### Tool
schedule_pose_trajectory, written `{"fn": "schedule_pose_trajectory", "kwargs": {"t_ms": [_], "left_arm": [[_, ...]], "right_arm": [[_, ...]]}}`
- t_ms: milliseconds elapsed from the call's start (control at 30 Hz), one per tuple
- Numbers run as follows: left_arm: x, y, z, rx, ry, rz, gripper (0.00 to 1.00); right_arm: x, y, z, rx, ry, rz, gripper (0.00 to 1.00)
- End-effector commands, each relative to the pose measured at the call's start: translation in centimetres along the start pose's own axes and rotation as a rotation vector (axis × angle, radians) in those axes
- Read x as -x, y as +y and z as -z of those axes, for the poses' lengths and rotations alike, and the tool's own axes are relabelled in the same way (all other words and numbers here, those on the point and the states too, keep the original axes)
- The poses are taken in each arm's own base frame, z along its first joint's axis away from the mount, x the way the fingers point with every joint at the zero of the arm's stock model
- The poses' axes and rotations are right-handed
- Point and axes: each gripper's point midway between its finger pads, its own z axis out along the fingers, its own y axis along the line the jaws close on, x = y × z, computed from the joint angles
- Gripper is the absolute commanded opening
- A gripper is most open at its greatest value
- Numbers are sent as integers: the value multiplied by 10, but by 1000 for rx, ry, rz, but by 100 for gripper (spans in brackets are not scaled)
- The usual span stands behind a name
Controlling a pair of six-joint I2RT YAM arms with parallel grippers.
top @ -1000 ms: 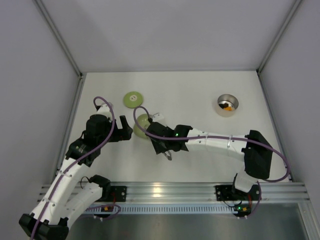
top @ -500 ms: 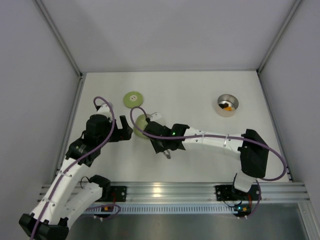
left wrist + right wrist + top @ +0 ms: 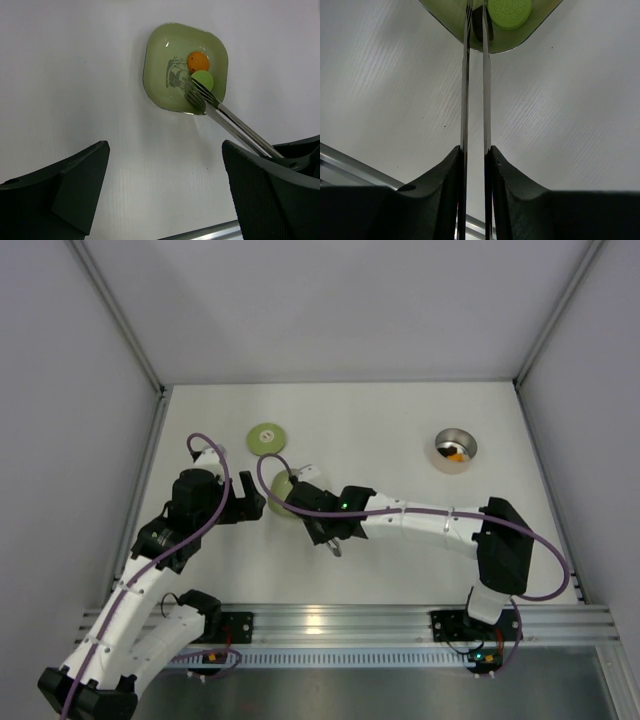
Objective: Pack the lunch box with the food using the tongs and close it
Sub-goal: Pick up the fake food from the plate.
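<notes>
The round silvery lunch box (image 3: pixel 444 462) is seen standing open at the far right, with orange and dark pieces (image 3: pixel 455 454) inside. Its flat green lid (image 3: pixel 266 437) is laid well apart, far left. The slim tongs (image 3: pixel 227 125) are pressed nearly shut, tips at the green round piece (image 3: pixel 202 80), just beside the orange piece (image 3: pixel 198 61) on the light green plate (image 3: pixel 160 55)

From above, the right arm's wrist covers most of the plate (image 3: pixel 283 484), and no food shows on it. Only the joined end of the tongs (image 3: pixel 335 548) pokes out. The bits in the lunch box (image 3: pixel 456 448), near the bench's far right corner, are too small to name. The right wrist view's top edge cuts the green piece (image 3: pixel 509 12), and the right tool (image 3: pixel 474 150) hides the tongs' rear.
</notes>
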Motion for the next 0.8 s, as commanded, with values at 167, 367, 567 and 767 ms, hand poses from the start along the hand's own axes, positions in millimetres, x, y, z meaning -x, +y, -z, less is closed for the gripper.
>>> {"fn": "schedule_pose_trajectory", "kwargs": {"t_ms": [167, 367, 567, 767], "left_arm": [[10, -4, 3, -12, -44, 10, 99], [10, -3, 3, -10, -42, 10, 99], [9, -4, 3, -11, -41, 9, 99], [10, -4, 3, -10, -43, 9, 99]], "right_arm": [[36, -7, 26, 0, -91, -31, 24], [51, -15, 26, -3, -112, -61, 23], [64, -23, 27, 1, -135, -99, 23], [74, -28, 28, 20, -147, -133, 23]]}}
